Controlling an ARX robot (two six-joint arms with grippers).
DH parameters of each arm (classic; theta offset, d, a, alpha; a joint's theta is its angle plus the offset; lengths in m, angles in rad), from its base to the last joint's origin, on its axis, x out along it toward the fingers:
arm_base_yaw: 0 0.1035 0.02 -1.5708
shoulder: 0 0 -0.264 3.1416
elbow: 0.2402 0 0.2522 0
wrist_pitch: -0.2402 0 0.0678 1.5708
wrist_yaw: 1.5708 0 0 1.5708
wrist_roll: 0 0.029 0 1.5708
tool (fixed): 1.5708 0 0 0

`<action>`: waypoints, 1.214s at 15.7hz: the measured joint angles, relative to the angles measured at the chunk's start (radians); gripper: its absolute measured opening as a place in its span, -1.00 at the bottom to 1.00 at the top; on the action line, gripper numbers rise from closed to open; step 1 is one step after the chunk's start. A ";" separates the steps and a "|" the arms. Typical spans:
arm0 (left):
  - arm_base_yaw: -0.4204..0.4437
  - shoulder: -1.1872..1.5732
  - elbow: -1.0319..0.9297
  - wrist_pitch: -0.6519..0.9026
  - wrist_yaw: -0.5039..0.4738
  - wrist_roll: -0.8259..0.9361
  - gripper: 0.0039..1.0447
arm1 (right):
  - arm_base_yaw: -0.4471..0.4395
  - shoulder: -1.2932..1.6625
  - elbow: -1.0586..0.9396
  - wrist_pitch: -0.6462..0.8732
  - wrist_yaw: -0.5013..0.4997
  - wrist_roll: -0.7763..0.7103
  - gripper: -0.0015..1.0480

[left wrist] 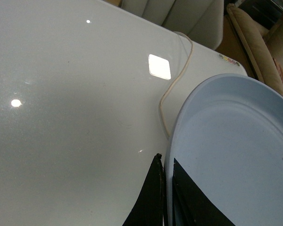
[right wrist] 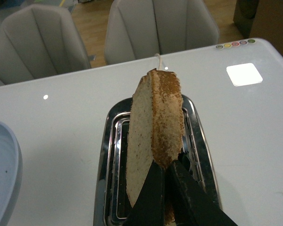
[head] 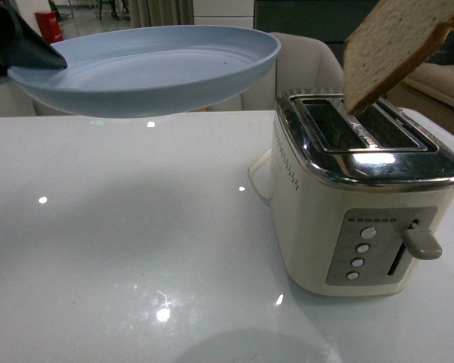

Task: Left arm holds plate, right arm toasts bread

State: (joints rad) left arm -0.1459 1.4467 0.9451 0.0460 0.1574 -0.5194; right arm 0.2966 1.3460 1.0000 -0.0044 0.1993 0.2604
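Glossy white table (head: pixel 136 227) under lifted plate (head: pixel 151 68), grey chairs (right wrist: pixel 42 40) behind

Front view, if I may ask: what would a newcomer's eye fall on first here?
The bread, gripped by the right pincer, tilts with its lower corner right at a slot of the cream toaster on the right. At upper left, the pale-blue plate hangs in the air above the white table, held at its rim by the left pincer.
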 joint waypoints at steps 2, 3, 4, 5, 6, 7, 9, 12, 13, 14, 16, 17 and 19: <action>0.000 0.000 0.000 0.000 0.000 0.000 -0.95 | 0.013 0.018 -0.016 0.018 -0.015 -0.004 -0.95; 0.000 0.000 0.000 0.000 0.000 0.000 -0.95 | 0.019 0.026 -0.016 0.017 -0.024 -0.003 -0.95; 0.000 0.000 0.000 0.000 0.000 0.000 -0.95 | 0.020 0.035 -0.019 0.024 -0.024 -0.004 -0.95; 0.000 0.000 0.000 0.000 0.000 0.000 -0.95 | 0.025 0.045 -0.023 0.028 -0.024 -0.009 -0.95; 0.000 0.000 0.000 0.000 0.000 0.000 -0.95 | 0.025 0.050 -0.030 0.029 -0.024 -0.014 -0.95; 0.000 0.000 0.000 0.000 0.000 0.000 -0.95 | 0.025 0.057 -0.031 0.028 -0.025 -0.018 -0.95; 0.000 0.000 0.000 0.000 0.000 0.000 -0.95 | 0.025 0.060 -0.035 0.025 -0.028 -0.019 -0.95; 0.000 0.000 0.000 0.000 0.000 0.000 -0.95 | 0.025 0.068 -0.036 -0.003 -0.040 -0.022 -0.95; 0.000 0.000 0.000 0.000 0.000 0.000 -0.95 | 0.025 0.078 -0.033 -0.021 -0.042 -0.021 -0.95; 0.000 0.000 0.000 0.000 0.000 0.000 -0.95 | 0.025 0.097 -0.022 -0.041 -0.048 -0.016 -0.95; 0.000 0.000 0.000 0.000 0.000 0.000 -0.95 | 0.024 0.126 0.009 -0.076 -0.065 -0.005 -0.95; 0.000 0.000 0.000 0.000 0.000 0.000 -0.95 | 0.025 0.141 0.028 -0.090 -0.066 -0.002 -0.95; 0.000 0.000 0.000 0.000 0.000 0.000 -0.95 | 0.025 0.167 0.064 -0.123 -0.069 0.001 -0.95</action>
State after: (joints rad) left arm -0.1459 1.4467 0.9451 0.0460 0.1574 -0.5194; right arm 0.3218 1.5127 1.0637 -0.1276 0.1303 0.2615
